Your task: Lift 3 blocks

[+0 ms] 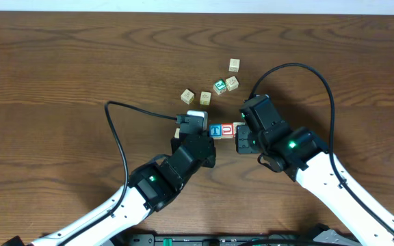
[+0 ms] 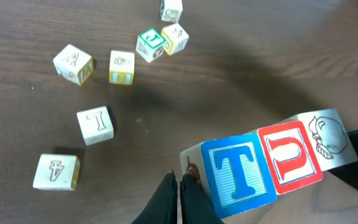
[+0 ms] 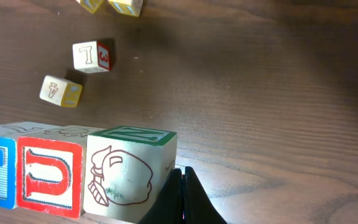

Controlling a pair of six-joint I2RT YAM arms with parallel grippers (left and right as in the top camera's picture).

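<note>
Overhead: three-block row [image 1: 224, 129], long axis arm to arm, squeezed between left gripper [image 1: 208, 132] and right gripper [image 1: 242, 130]; left wrist: shut, empty fingers [image 2: 165, 200] butt blue block [image 2: 238, 174], then red block [image 2: 291, 155], loose cubes [image 2: 96, 124] well apart; right wrist: shut, empty fingers [image 3: 166, 202] butt cream block [image 3: 124, 177].

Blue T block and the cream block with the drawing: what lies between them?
The red U block lies between the blue T block and the cream block, touching both; the left wrist view shows this.
</note>
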